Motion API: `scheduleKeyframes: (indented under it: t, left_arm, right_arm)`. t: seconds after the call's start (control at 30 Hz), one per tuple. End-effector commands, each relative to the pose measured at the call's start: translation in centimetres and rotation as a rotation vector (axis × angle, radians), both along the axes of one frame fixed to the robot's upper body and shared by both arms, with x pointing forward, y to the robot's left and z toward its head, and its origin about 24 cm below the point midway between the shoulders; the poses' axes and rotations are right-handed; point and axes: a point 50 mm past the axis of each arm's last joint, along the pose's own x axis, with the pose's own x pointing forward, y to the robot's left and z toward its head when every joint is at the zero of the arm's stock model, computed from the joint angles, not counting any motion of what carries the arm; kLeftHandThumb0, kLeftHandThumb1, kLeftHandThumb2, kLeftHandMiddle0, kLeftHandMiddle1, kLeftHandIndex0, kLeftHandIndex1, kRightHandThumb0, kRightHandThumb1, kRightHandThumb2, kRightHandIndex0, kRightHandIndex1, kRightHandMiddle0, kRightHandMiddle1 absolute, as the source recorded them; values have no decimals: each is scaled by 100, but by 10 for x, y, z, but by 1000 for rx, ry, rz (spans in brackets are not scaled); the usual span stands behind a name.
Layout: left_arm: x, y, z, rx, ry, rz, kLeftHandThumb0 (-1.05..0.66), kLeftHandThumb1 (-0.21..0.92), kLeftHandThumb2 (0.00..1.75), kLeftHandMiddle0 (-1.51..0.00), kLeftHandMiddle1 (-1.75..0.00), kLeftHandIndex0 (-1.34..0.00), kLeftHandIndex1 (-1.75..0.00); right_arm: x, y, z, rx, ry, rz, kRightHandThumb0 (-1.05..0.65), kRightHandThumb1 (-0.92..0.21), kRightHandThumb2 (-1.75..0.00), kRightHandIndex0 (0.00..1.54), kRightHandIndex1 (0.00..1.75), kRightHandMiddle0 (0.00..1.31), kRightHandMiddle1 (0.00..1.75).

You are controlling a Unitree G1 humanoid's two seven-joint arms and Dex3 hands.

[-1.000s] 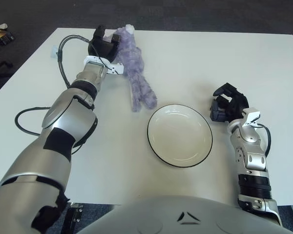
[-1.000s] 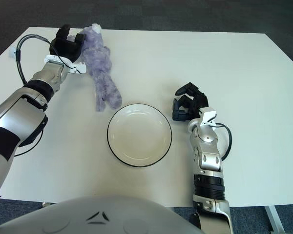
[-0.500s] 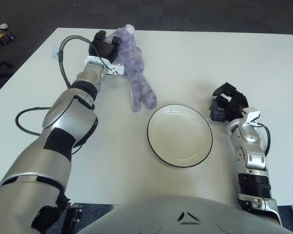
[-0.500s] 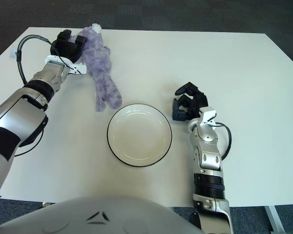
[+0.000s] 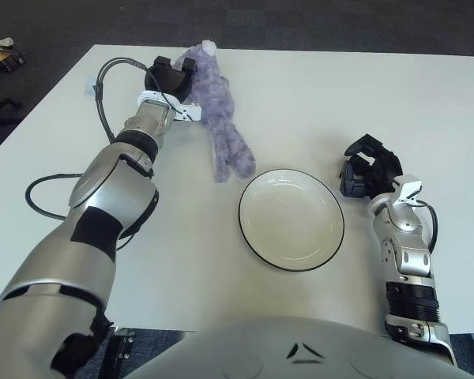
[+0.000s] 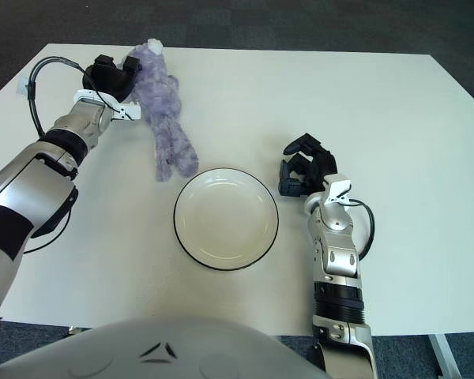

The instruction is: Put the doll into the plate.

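- left arm stretched far forward and to the left, forearm angled up toward the far edge
- left hand point(image 5: 169, 78) at full reach, black fingers point(image 6: 105, 69) still partly open, closing at the doll's upper body
- right arm bent close in, forearm pointing forward
- right hand point(image 5: 367, 168) idle, fingers curled inward, holding nothing

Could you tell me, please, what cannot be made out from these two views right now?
- Whether the left hand actually grips the doll: in both views its dark fingers meet the doll's upper body, and the contact side is hidden.
- The doll's face: too small, pale purple blur.
- What the right hand, right of the plate, has under its curled fingers: hidden by the hand itself.
- The table's near edge: covered by the robot's torso.
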Motion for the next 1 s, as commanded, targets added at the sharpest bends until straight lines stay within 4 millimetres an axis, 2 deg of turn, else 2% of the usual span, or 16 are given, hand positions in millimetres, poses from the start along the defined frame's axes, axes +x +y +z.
scheduleKeyframes:
  t: [0.0,0.03,0.1,0.17,0.27,0.4,0.47,0.7,0.97]
  left_arm:
    - [-3,1,-7,-14,0,2,39,41,101,-65,-149,-17,-141]
    - [-3,1,-8,-15,-5,1,40,40,103,-66,-151,-19,-143]
    - [-4,2,-9,-12,-8,1,21,40,108,-66,-157,-31,-149]
    - [-4,3,-10,-6,-16,0,11,38,112,-67,-159,-38,-151]
    - [-5,4,-10,0,-32,-4,3,30,126,-68,-165,-45,-159]
    - [-5,5,-11,-7,-37,0,1,22,138,-70,-168,-49,-167]
    - [-5,6,-11,-16,-34,7,0,19,142,-74,-163,-52,-171]
    - [-5,6,-12,-28,-28,17,0,15,139,-83,-141,-57,-174]
    - [-6,8,-13,-46,-8,23,0,13,141,-87,-136,-59,-175]
  right_arm:
    - [-7,-2,-17,-4,99,-12,-1,-4,-158,81,175,68,157]
    - [-7,-2,-17,-4,98,-11,-1,-4,-158,81,175,68,158]
    - [-8,-2,-17,-4,98,-11,-1,-4,-158,81,175,68,158]
    - [-8,-2,-16,-5,97,-11,-1,-4,-159,82,175,68,157]
    - [-8,-1,-16,-6,97,-11,-1,-4,-158,82,175,69,156]
    - [-8,-1,-16,-6,99,-11,-1,-4,-158,81,175,69,155]
    - [-8,-1,-16,-7,101,-10,-1,-4,-157,81,175,69,155]
    - [-8,-2,-15,-12,100,-6,-1,-5,-157,81,175,68,157]
    - [-8,3,-12,-25,71,0,-1,-4,-157,82,175,68,156]
